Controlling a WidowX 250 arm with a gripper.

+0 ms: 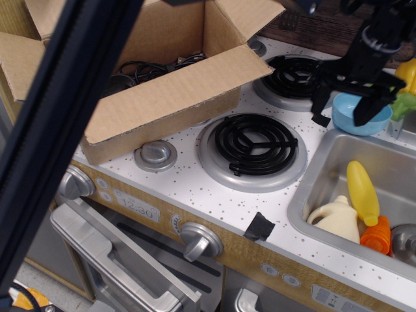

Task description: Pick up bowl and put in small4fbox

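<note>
The claw (342,106) hangs spread wide over the bowl (359,115), one finger above it, gripping nothing; the bowl sits on the counter (195,188), at three o'clock from the small4fbox (162,97).

a toy kitchen counter (195,188) with 2 black coil burners. a black gripper (342,109) hangs over a light-blue bowl (354,116) beside the steel sink (312,188), its 2 fingers spread across the bowl's near rim. an open cardboard box (162,97) holding black cables sits at upper left. a dark blurred bar crosses the left side.
</note>
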